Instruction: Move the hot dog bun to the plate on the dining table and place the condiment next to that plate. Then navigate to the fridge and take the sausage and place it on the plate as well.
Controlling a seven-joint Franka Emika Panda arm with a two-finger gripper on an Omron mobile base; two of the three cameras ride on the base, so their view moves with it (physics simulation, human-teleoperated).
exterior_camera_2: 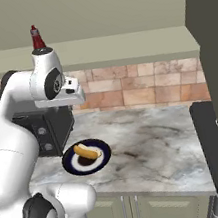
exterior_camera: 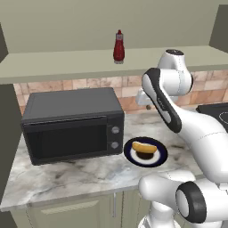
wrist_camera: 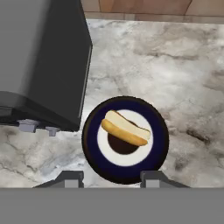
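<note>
Hot dog bun [wrist_camera: 125, 127] on dark blue plate [wrist_camera: 92, 144], microwave [exterior_camera: 71, 124] just beside.

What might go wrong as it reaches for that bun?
The bun lies close to the microwave, so the gripper might bump its corner coming down. The bun is rounded and could roll on the blue plate. The ketchup bottle stands high on a shelf, an awkward reach.

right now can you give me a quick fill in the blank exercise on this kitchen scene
1. The hot dog bun lies on a dark ____ plate with a white centre.
2. The red condiment stands on the ____ above the microwave.
3. The plate sits on the counter beside the ____.

Missing words: blue; shelf; microwave
</note>
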